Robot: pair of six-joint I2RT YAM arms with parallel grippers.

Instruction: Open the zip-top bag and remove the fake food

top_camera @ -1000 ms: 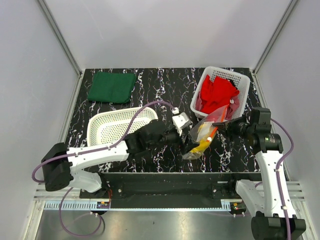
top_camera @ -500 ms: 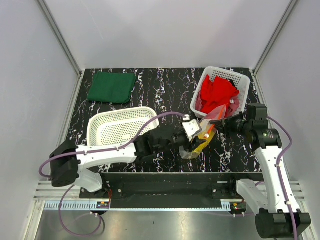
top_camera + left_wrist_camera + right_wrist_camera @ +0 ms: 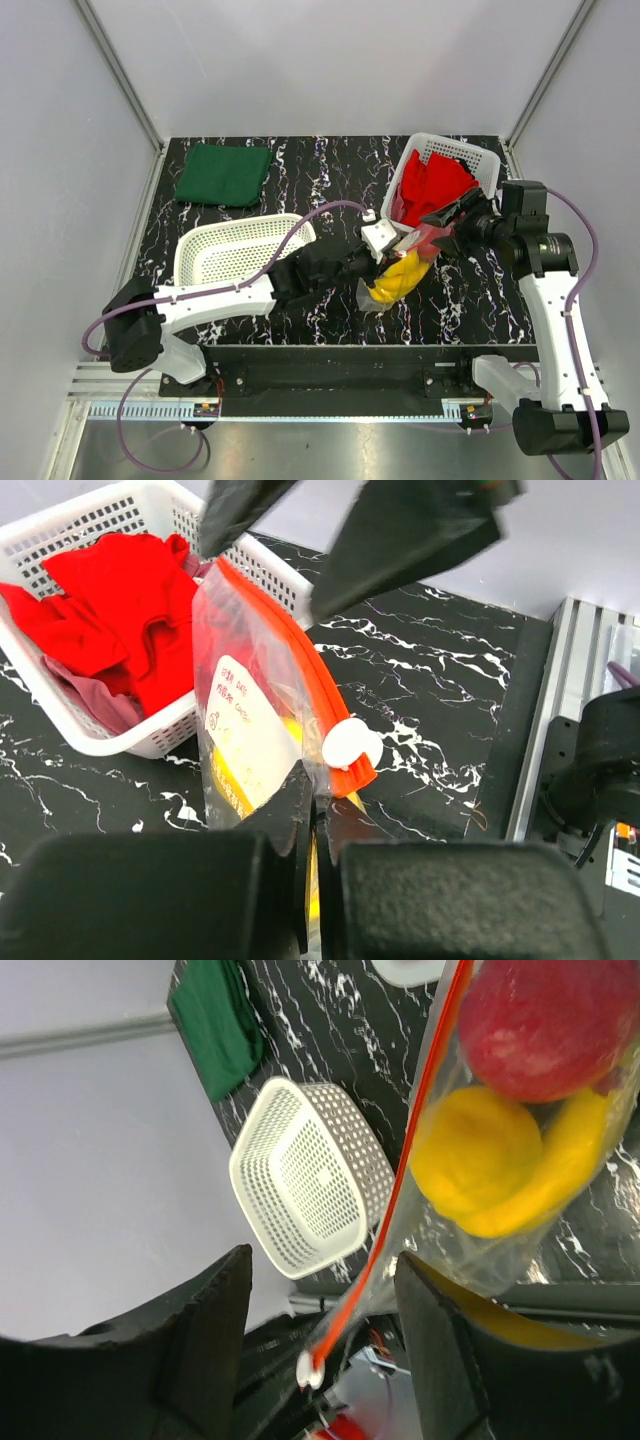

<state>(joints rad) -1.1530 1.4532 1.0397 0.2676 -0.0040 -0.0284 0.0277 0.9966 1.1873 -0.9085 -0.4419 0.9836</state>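
Observation:
The zip-top bag point(image 3: 402, 268) is clear with an orange zip strip point(image 3: 290, 640) and a white slider point(image 3: 350, 746). It holds the fake food: a red fruit point(image 3: 540, 1022), a yellow lemon point(image 3: 470, 1150) and a banana point(image 3: 565, 1175). My left gripper point(image 3: 315, 780) is shut on the bag's edge just below the slider; from above the left gripper point(image 3: 377, 258) sits at the bag's left side. My right gripper point(image 3: 322, 1260) stands open with the zip strip point(image 3: 400, 1210) running between its fingers, apart from both. From above the right gripper point(image 3: 446, 225) is at the bag's upper right.
A white basket point(image 3: 478, 170) with a red cloth point(image 3: 432, 185) stands right behind the bag. An empty white mesh basket point(image 3: 235, 255) lies to the left, partly under my left arm. A folded green cloth point(image 3: 222, 175) lies at the back left.
The left gripper moved slightly towards the back and shut on the bag's edge. The right gripper, shut on the bag before, has opened and let go. The bag has shifted slightly towards the red-cloth basket.

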